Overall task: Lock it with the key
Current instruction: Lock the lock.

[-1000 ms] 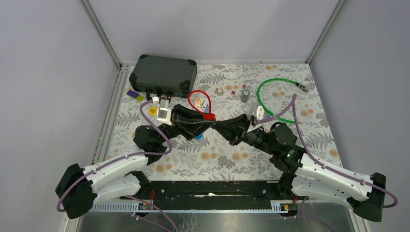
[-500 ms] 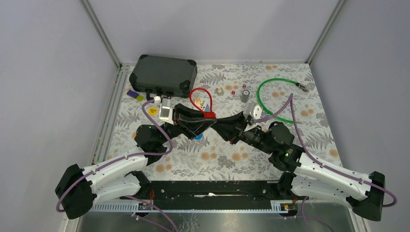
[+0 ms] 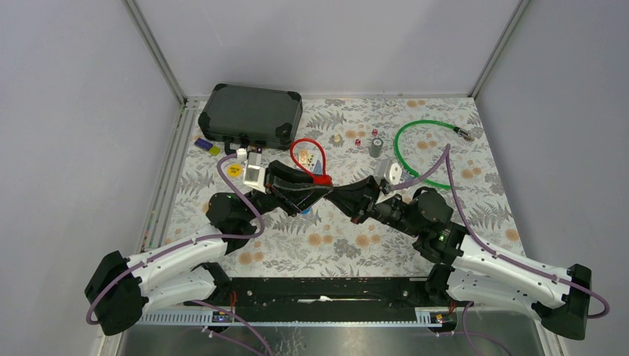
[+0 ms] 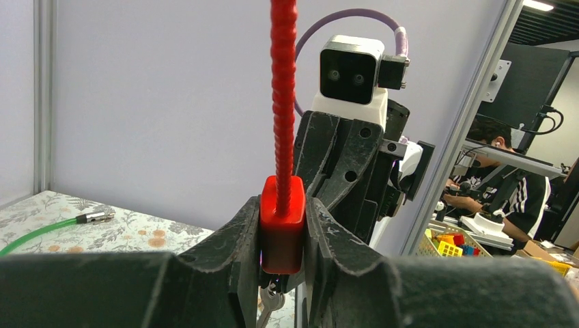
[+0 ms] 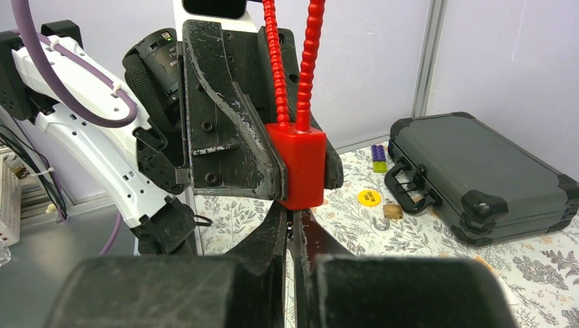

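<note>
key (image 4: 271,301) mostly hidden, only a metal sliver showing under the lock body, keyhole not visible, red cable lock (image 5: 300,167) clamped in left gripper (image 4: 282,225) above mid-table, right gripper (image 5: 292,224) pinched closed just beneath the lock's underside, what it pinches unclear

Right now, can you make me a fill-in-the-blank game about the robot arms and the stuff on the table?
The lock squeezed in the left gripper is coloured ____.
The right gripper, next to that lock, is ____, not open.
The loose cable curled on the table is coloured ____.
The dark case lies in the far ____ corner of the table.
Missing words: red; shut; green; left.
</note>
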